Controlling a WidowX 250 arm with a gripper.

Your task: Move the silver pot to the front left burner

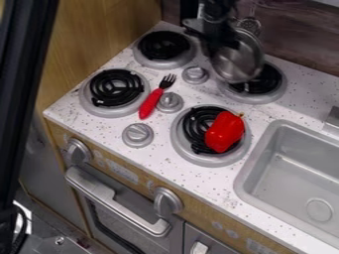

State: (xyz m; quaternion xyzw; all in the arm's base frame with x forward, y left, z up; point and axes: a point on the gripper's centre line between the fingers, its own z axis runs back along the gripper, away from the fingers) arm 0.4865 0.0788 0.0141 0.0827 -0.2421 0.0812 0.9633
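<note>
Gripper (pixel 220 43): black, at the top of the frame, right of centre, hanging down; clamped on the silver pot (pixel 237 63) at the pot's upper-left edge. Exact contact point is hard to make out, dark against dark.

Pot: strongly tilted, its hollow toward the camera, in front of part of the upper-right burner (pixel 279 93). It is well apart from the left burner (pixel 86 99).

Fork (pixel 151 102): red handle, black tines toward the upper right; lies between the left burner and the middle countertop knob (pixel 170 102).

Red pepper (pixel 225 132): on the central burner (pixel 200 158), over the right part of the coil.

Further: upper-left burner (pixel 163 64); gray sink (pixel 291 166) at right; oven door handle (pixel 116 198), lower left of centre.
</note>
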